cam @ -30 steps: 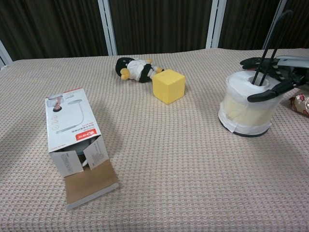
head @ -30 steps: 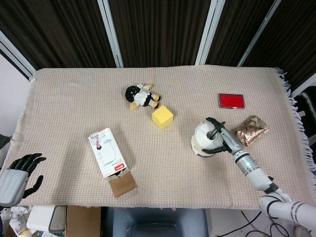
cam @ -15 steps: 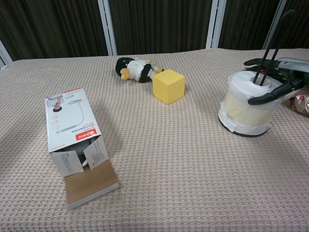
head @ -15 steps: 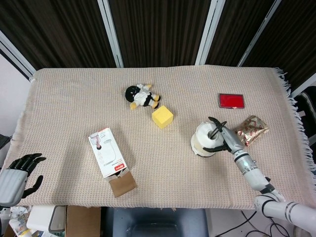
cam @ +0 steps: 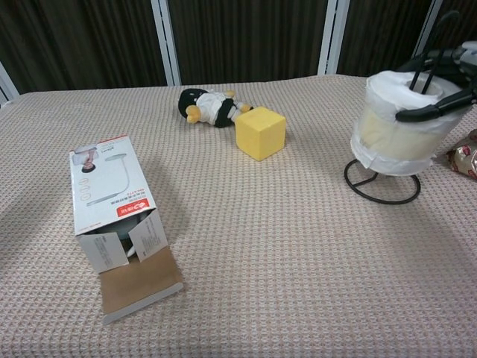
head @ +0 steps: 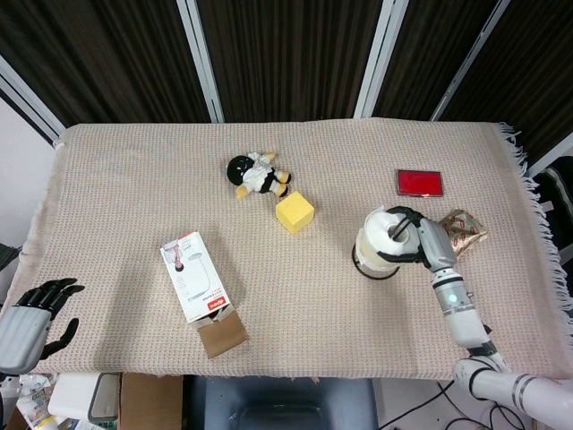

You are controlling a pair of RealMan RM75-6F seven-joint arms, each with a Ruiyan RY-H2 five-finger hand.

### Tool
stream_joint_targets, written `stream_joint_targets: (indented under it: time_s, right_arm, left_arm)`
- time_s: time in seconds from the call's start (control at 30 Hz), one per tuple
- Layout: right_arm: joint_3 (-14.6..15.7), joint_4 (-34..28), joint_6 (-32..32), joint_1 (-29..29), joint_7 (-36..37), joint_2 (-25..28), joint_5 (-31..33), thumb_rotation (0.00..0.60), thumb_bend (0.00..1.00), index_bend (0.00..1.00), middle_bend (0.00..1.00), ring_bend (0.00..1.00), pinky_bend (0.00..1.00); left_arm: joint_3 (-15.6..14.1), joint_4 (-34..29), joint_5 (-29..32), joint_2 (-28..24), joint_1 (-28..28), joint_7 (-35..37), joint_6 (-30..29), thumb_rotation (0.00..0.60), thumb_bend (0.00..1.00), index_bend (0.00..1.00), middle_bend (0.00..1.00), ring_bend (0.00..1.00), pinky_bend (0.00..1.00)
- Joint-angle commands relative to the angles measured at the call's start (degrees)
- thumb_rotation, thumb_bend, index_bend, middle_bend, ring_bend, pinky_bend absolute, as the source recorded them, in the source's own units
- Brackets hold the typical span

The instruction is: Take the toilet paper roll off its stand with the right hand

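White toilet paper roll (cam: 406,123) is sitting in my right hand (head: 428,244), whose fingers (cam: 436,106) are wrapping round it, holding it clear of the black wire stand's (cam: 381,180) base ring directly below, with the upright rod still through its core. My left hand (head: 29,322) is hanging far off beyond the worktop (head: 125,179) edge, fingers apart, grasping nothing.

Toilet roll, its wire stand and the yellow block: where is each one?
Toilet roll (cam: 402,134): chest view, on its wrapped side.
Stand (cam: 381,181): chest view, on the base ring's front wire.
Yellow block (head: 295,213): head view, on its top face.
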State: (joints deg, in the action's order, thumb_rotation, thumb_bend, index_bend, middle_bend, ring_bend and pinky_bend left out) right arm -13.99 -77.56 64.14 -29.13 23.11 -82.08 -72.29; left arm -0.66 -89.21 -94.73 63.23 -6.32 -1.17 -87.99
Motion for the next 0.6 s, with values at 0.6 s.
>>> stream_joint_targets:
  time_s: [0.6]
  right_arm:
    - [-3.7,-37.2,23.0,13.7,-1.7,26.2,-14.3,0.6,0.18,0.49,0.52,0.61,0.64]
  left_arm:
    - [-0.4,-0.5,-0.3,-0.1,-0.1,-0.8,0.5,0.6,0.44,0.27,0.21,0.21,0.32]
